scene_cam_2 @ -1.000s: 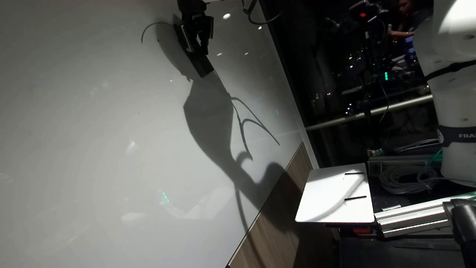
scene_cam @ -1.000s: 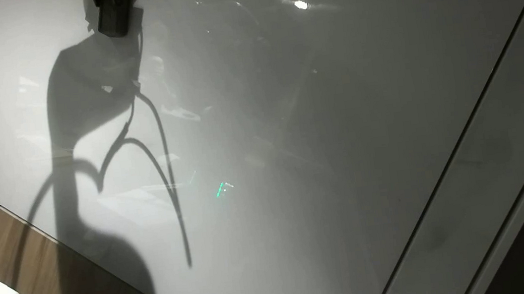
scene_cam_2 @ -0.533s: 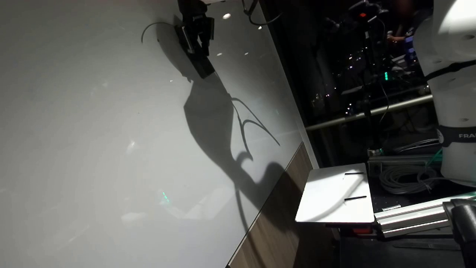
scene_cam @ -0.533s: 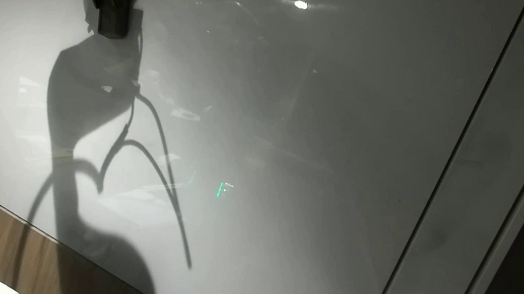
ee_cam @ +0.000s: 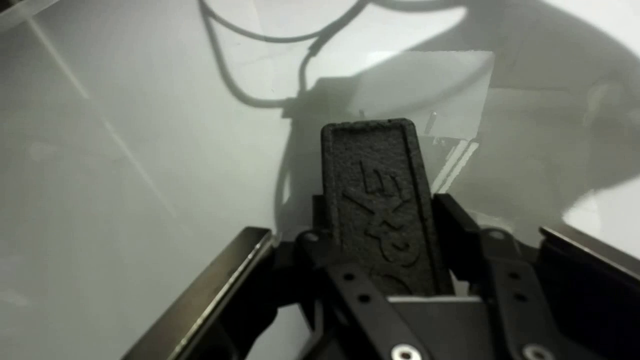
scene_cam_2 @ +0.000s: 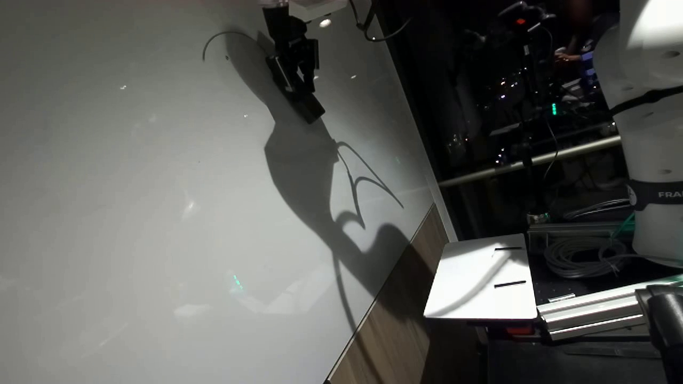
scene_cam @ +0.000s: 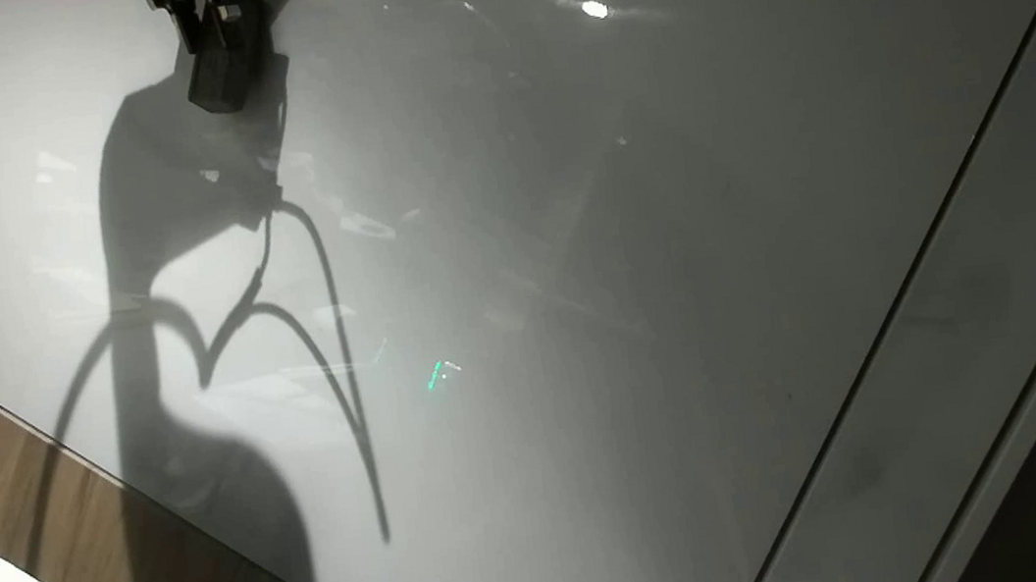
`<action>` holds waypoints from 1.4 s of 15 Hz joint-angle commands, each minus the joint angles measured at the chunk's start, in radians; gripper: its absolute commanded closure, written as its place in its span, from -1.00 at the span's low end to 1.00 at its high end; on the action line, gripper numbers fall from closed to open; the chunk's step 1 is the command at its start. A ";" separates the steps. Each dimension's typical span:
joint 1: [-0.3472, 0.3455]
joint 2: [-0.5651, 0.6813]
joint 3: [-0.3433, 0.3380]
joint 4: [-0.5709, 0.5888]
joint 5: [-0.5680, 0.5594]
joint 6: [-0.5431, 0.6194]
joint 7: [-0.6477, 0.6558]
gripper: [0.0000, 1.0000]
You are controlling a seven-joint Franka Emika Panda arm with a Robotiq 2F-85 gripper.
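Observation:
A black block-shaped eraser with raised rims and engraved lettering (ee_cam: 375, 165) is gripped lengthwise between the fingers of my gripper (ee_cam: 382, 215) in the wrist view. Both fingers press on its long sides, and its near end is hidden by the gripper. In an exterior view the gripper (scene_cam_2: 296, 69) sits at the upper middle with the eraser (scene_cam_2: 310, 109) sticking out beyond it. The eraser (scene_cam: 220, 75) also shows at the top edge of an exterior view. Behind it spreads a large glossy white board (scene_cam_2: 160, 213). Whether the eraser touches the board I cannot tell.
A wood-grain strip (scene_cam_2: 395, 320) borders the board. Past it stands a white panel (scene_cam_2: 464, 288) with two black slots, near the white robot arm (scene_cam_2: 653, 133) and a metal profile (scene_cam_2: 597, 314). A cable (scene_cam_2: 389, 37) loops beside the gripper. The arm's shadow (scene_cam: 162, 206) falls across the board.
Over the last half second the gripper and eraser have shifted down in both exterior views, and slightly right in one. Their shadow has shifted too. The grip is unchanged.

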 commanded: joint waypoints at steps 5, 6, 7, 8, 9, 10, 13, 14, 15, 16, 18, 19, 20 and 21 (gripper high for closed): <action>0.005 0.012 -0.013 0.035 0.010 -0.011 -0.017 0.43; 0.006 0.013 -0.014 0.037 0.011 -0.006 -0.018 0.43; 0.006 0.015 -0.014 0.038 0.010 0.004 -0.017 0.43; 0.005 0.016 -0.014 0.039 0.009 0.011 -0.015 0.43; 0.005 0.017 -0.014 0.039 0.010 0.014 -0.014 0.43; 0.007 0.016 -0.015 0.037 0.017 0.012 -0.014 0.43; 0.008 0.006 -0.017 0.025 0.025 0.002 -0.020 0.43; 0.009 0.001 -0.019 0.020 0.029 0.004 -0.021 0.43; 0.011 0.001 -0.020 0.020 0.036 0.007 -0.025 0.43; 0.012 0.001 -0.019 0.018 0.041 0.009 -0.028 0.43; 0.013 0.008 -0.020 0.020 0.041 0.008 -0.046 0.43; 0.014 0.009 -0.021 0.022 0.045 0.003 -0.058 0.43; 0.028 -0.173 -0.029 -0.094 0.073 -0.048 -0.081 0.43; 0.026 -0.196 -0.051 -0.134 0.090 -0.014 -0.117 0.43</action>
